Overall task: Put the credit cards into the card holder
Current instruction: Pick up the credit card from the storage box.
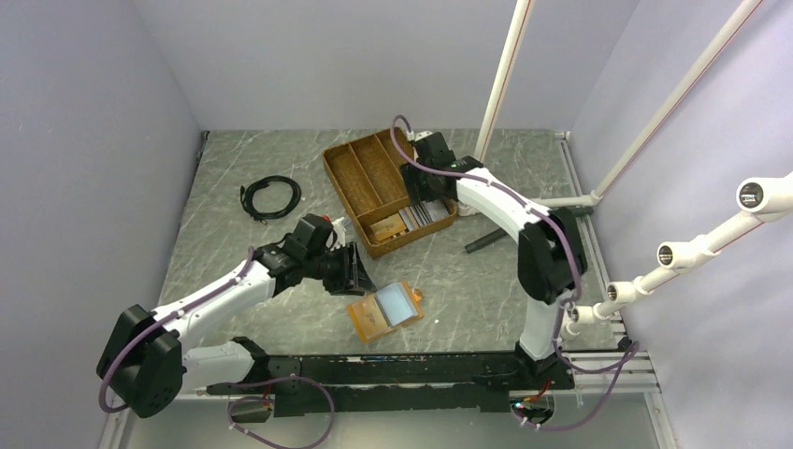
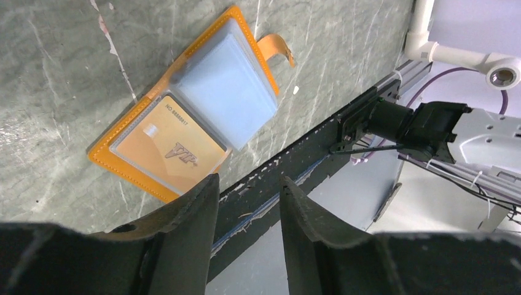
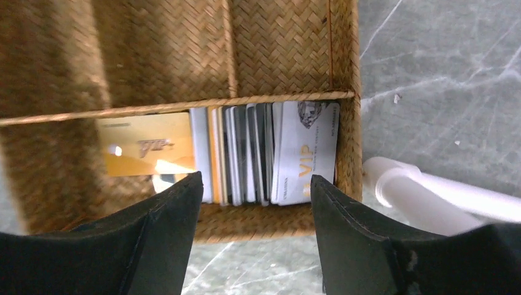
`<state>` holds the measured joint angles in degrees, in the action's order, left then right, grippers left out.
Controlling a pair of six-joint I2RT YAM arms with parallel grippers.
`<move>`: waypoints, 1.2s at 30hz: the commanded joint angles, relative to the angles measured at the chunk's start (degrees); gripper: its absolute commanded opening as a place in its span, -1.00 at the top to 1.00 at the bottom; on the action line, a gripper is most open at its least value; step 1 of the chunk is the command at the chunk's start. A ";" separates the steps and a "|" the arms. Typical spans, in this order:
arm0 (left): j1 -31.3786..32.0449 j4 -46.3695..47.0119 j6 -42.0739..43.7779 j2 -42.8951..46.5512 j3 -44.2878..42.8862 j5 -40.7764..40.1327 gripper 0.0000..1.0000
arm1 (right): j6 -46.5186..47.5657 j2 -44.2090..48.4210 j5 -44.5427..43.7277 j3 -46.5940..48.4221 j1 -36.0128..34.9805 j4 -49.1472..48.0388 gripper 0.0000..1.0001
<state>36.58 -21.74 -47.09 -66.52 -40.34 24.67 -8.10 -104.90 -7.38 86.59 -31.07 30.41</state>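
The card holder (image 1: 385,311) lies open and flat on the marble table, orange-tan with a pale blue lining. An orange card (image 2: 169,146) sits in its clear pocket, as the left wrist view shows. My left gripper (image 1: 355,271) hovers just left of the holder, open and empty (image 2: 249,181). Several credit cards (image 3: 264,153) stand on edge in the near compartment of the wicker tray (image 3: 347,92), and an orange card (image 3: 147,150) lies flat beside them. My right gripper (image 3: 255,178) hangs open and empty over that compartment (image 1: 423,195).
The divided wicker tray (image 1: 360,178) stands at the table's middle back. A coiled black cable (image 1: 271,196) lies to its left, a dark cylinder (image 1: 486,243) to its right. White pipes (image 3: 430,190) run along the right side. A black rail (image 1: 402,369) borders the near edge.
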 commanded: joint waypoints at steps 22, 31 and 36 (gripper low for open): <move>-0.19 1.52 3.78 -3.87 -2.18 5.15 0.07 | 5.17 -14.85 -9.00 8.29 3.17 4.74 0.29; -0.41 2.00 3.52 -4.26 -2.29 5.34 0.07 | 4.92 -11.80 -13.26 7.66 3.04 4.94 0.32; -0.47 2.57 3.15 -4.41 -1.86 5.58 0.07 | 4.91 -11.66 -13.30 7.09 2.61 4.39 0.33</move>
<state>36.32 -21.54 -44.18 -70.46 -41.08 28.71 -3.46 -119.13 -16.32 93.06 -28.69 34.33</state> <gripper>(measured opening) 0.464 0.338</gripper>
